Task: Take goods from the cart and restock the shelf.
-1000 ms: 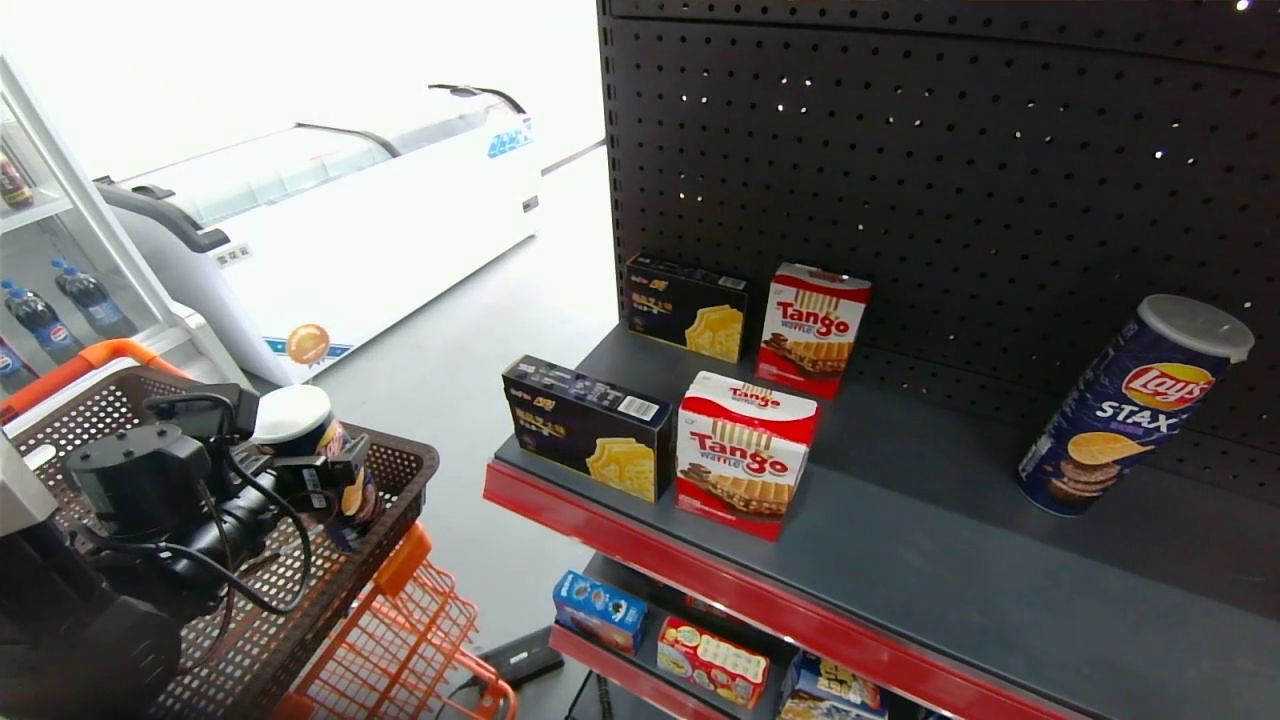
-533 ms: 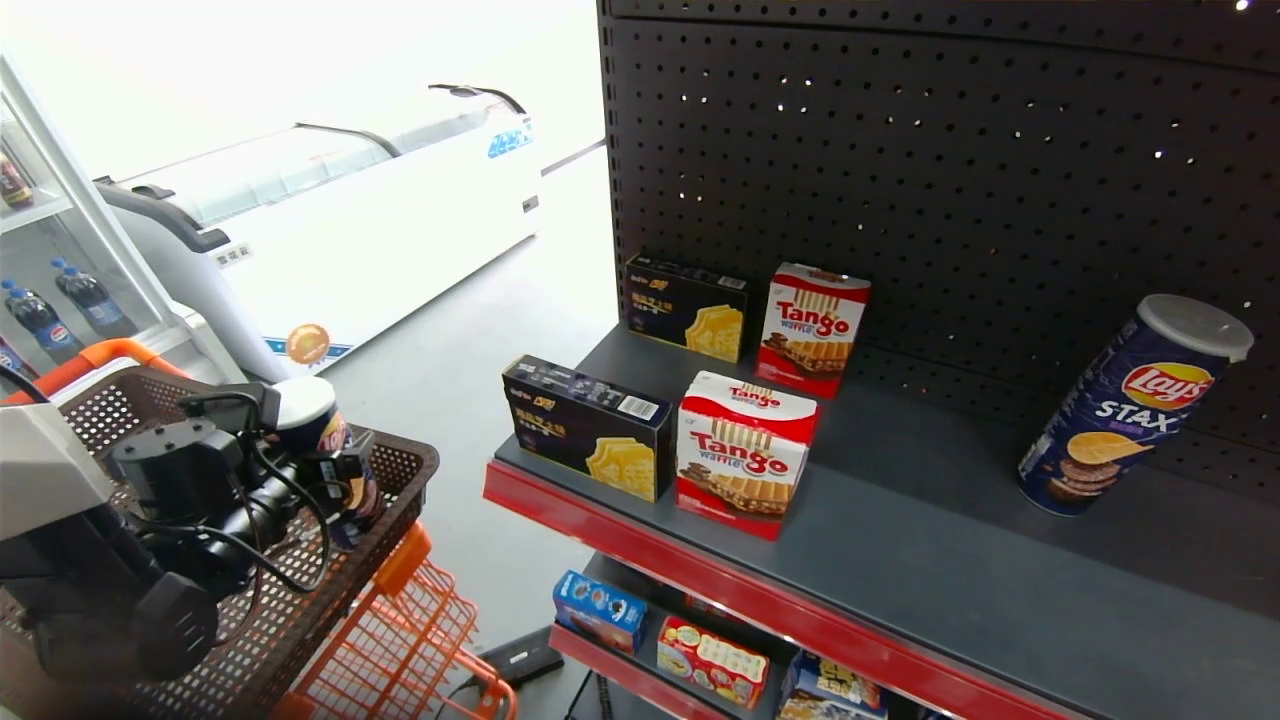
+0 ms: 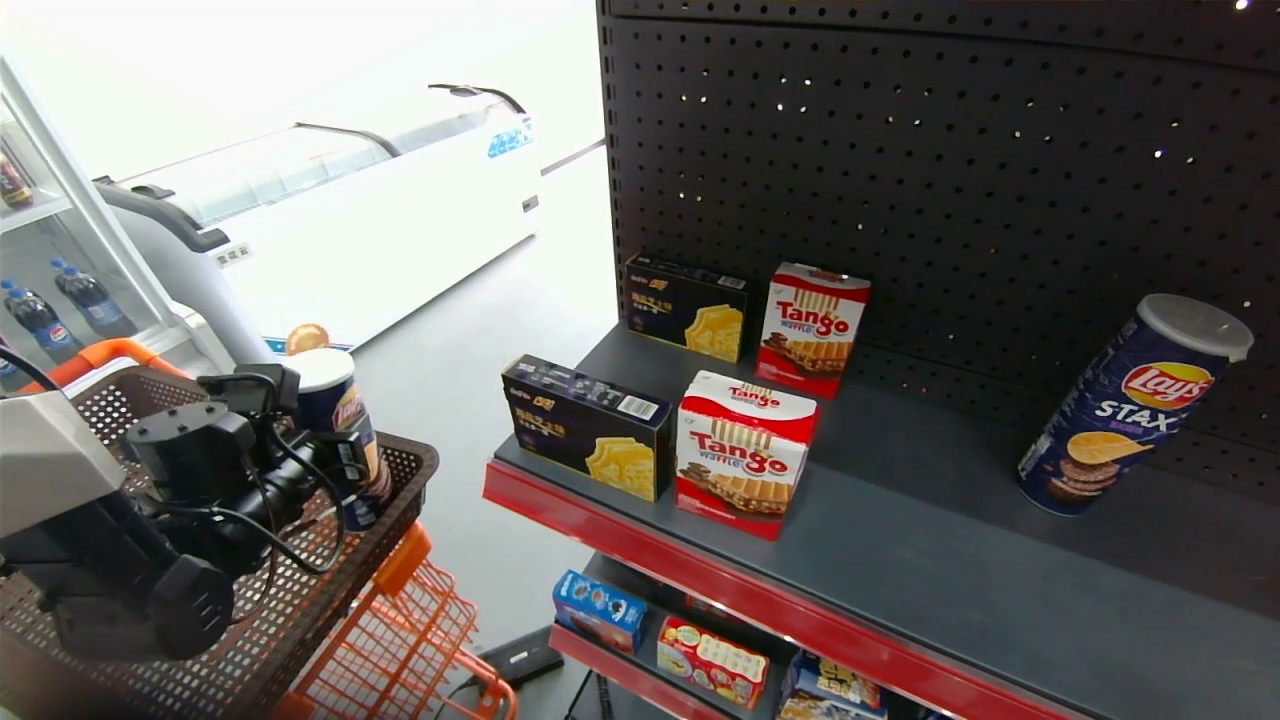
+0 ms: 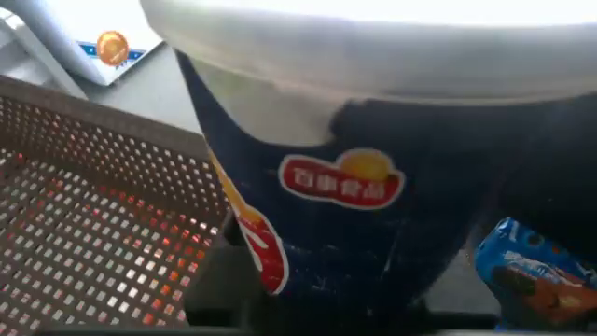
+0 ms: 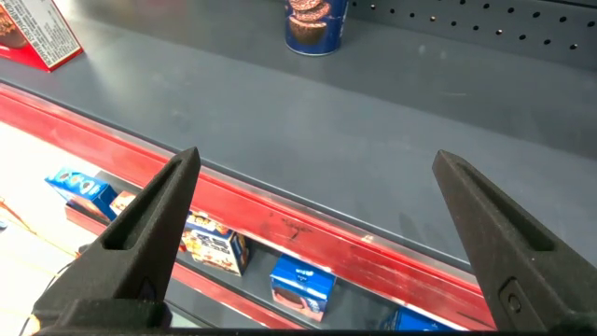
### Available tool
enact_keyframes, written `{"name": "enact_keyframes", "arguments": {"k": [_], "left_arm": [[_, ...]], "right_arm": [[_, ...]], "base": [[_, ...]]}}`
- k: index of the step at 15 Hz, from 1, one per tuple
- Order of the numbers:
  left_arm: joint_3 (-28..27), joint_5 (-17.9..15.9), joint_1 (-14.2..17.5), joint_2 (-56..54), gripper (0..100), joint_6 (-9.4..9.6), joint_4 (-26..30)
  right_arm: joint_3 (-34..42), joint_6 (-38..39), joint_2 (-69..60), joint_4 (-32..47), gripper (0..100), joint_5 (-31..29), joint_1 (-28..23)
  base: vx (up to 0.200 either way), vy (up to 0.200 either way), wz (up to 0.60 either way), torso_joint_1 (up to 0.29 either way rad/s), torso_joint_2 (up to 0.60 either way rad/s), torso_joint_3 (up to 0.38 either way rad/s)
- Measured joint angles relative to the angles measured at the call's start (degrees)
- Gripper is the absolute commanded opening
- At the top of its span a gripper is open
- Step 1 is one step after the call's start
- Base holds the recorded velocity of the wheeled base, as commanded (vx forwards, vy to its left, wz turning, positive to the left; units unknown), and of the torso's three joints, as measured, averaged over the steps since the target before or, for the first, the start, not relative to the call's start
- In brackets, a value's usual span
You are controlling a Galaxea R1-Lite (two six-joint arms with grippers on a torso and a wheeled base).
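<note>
Shelf — four boxes, one chip can.

The shelf is smooth and matt. The can is glossy with a plastic lid; the basket is perforated plastic.

Quantities on the upper shelf: red-and-white wafer boxes, 2; black boxes, 2. Blue chip cans, 2: one on that shelf, one above the single cart. White chest freezer, 1.

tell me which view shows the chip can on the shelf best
Head view: the chip can shows whole, lid to base, standing upright. The right wrist view catches just its bottom end on the shelf.
</note>
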Motion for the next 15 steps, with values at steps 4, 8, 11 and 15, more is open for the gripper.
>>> {"name": "enact_keyframes", "arguments": {"k": [4, 8, 11, 15], "left_arm": [[-1.89, -2.29, -0.77, -8.35, 0, 0.0, 6.84], [-7.27, -2.63, -2.32, -17.58, 0, 0.39, 16.38], [-9.67, -11.85, -6.67, -24.86, 0, 0.41, 25.32], [-10.22, -27.54, -11.68, -28.96, 0, -0.07, 26.36]], "right_arm": [[0.0, 0.0, 0.0, 0.0, 100, 0.02, 0.0], [0.0, -0.02, 0.0, 0.0, 100, 0.02, 0.0], [0.0, -0.02, 0.0, 0.0, 100, 0.02, -0.02], [0.0, -0.02, 0.0, 0.0, 100, 0.0, -0.02]], "base": [[0.0, 0.0, 0.0, 0.0, 0.0, 0.0], [0.0, 0.0, 0.0, 0.0, 0.0, 0.0], [0.0, 0.0, 0.0, 0.0, 0.0, 0.0], [0.0, 0.0, 0.0, 0.0, 0.0, 0.0]]}}
